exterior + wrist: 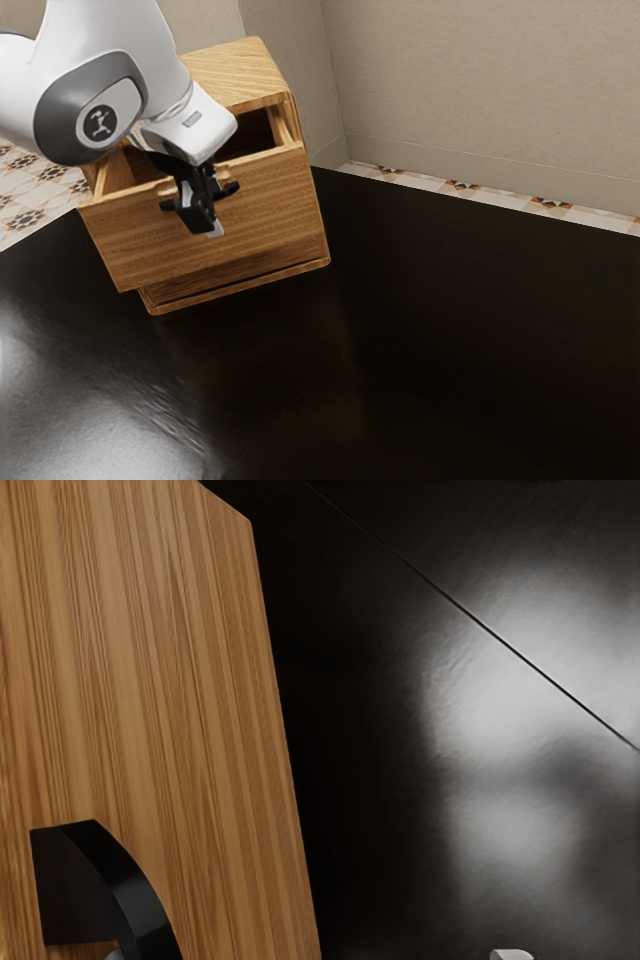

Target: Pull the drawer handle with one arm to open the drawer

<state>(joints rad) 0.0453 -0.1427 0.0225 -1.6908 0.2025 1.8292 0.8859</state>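
A wooden cabinet (pixel 235 70) stands on the dark table at the back left. Its drawer (pixel 250 215) is pulled out, and a dark gap shows behind the drawer front. A black handle (pixel 230 188) runs across the drawer front. My gripper (pixel 203 205) hangs right at the handle's middle, one finger behind it and one in front of it. In the wrist view the wood front (pixel 130 680) is close, the curved black handle (pixel 105 890) is beside it, and one pale fingertip (pixel 510 953) stands well apart from the handle, so the gripper is open.
The glossy black table (pixel 420 360) stretches toward the exterior view's right and front. A beige wall (pixel 480 80) and a patterned tile floor (pixel 460 187) lie behind it. The arm's white body (pixel 90 90) covers part of the cabinet's left side.
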